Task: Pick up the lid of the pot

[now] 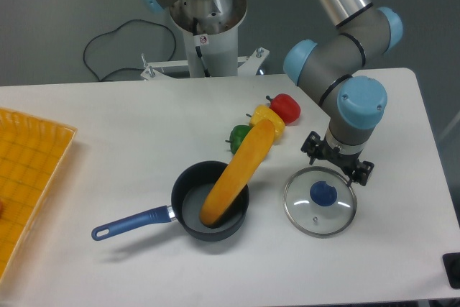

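Blue-knobbed pot lid (316,214) is sitting on the bench (404,242) just below the end effector (336,164), which is hanging spread wide

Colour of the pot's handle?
The handle is dark blue; it shows best in the fixed camera view, lower left.

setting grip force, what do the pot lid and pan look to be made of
Pot lid: smooth, likely glass, since the table shows through; shiny rim, probably metal; blue knob, possibly plastic. Pan: probably coated metal, from its dull black walls; blue handle, perhaps plastic.
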